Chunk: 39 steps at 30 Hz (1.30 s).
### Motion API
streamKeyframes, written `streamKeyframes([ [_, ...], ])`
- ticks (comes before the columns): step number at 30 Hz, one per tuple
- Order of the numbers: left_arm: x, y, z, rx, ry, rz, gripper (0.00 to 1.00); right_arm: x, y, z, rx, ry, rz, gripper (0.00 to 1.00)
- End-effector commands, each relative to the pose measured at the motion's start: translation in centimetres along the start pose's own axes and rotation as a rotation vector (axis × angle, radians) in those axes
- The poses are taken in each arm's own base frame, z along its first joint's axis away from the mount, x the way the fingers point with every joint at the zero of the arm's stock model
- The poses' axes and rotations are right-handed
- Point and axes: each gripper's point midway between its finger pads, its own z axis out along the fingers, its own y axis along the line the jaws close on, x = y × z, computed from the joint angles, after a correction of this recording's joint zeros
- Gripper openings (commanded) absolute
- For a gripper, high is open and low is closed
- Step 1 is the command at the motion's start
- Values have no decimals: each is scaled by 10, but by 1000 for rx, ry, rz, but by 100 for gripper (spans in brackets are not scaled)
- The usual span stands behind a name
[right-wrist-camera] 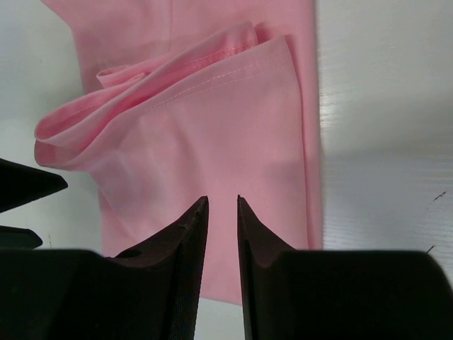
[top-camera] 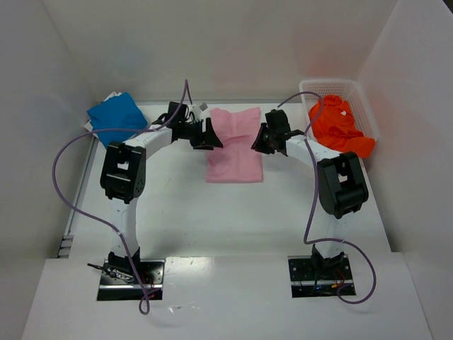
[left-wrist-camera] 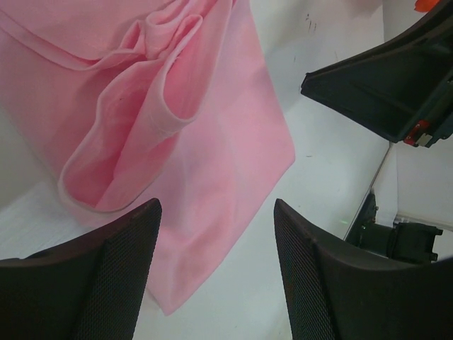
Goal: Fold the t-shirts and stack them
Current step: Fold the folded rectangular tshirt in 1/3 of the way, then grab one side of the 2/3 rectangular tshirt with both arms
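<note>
The light pink t-shirt (top-camera: pixel 235 145) lies partly folded at the back middle of the table, with a sleeve bunched over its top (left-wrist-camera: pixel 141 134) (right-wrist-camera: pixel 184 120). My left gripper (top-camera: pixel 211 134) (left-wrist-camera: pixel 216 212) hovers at its left edge, open wide, with nothing between the fingers. At the shirt's right edge my right gripper (top-camera: pixel 259 139) (right-wrist-camera: pixel 222 202) stands above the cloth, its jaws a narrow gap apart and holding nothing. The bright blue t-shirt (top-camera: pixel 117 117) lies folded at the back left. The vivid orange t-shirt (top-camera: pixel 340 127) is heaped in the basket.
A white mesh basket (top-camera: pixel 362 99) stands in the back right corner. White walls close in the table at the back and on both sides. Purple cables loop from both arms. The two grippers face each other across the pink shirt.
</note>
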Motion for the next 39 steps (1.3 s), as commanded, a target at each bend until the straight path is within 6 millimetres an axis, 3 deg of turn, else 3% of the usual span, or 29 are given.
streamKeyframes([
  [1,-8,-13,9,40,-21,44,73,-20,16,4,-52,-58,-9,28],
  [9,-28,27,36,-62,-54,12,71,-23,19,18,-50,-40,-18,28],
  [14,-55,38,40,-140,-129,18,71,-24,19,25,-45,-34,-26,28],
  [17,-57,47,44,-163,-139,7,71,-19,15,31,-34,-19,-25,28],
  [23,-77,53,31,-207,-197,14,76,-17,14,31,-29,-12,-25,28],
  [24,-85,42,24,-200,-215,39,76,-19,13,28,-19,-17,-24,28],
  [26,-79,47,14,-219,-213,36,80,-18,9,21,-8,-25,-33,28],
  [28,-88,37,-9,-253,-257,72,83,-20,3,14,-2,-32,-25,34],
  [30,-83,32,-30,-286,-275,87,94,-18,-5,1,5,-37,-16,38],
  [32,-74,32,-43,-308,-270,86,98,-12,-15,-15,13,-42,-20,50],
  [33,-73,21,-54,-303,-284,97,99,-10,-16,-21,11,-44,-20,55],
  [34,-66,21,-56,-306,-276,91,99,-9,-17,-26,6,-51,-31,60],
  [35,-43,30,-55,-322,-233,58,99,-4,-23,-29,21,-49,-41,66],
  [37,-22,16,-51,-311,-196,51,99,2,-26,-37,32,-32,-40,72],
  [39,3,16,-45,-334,-146,38,99,11,-31,-44,40,-4,-49,79],
])
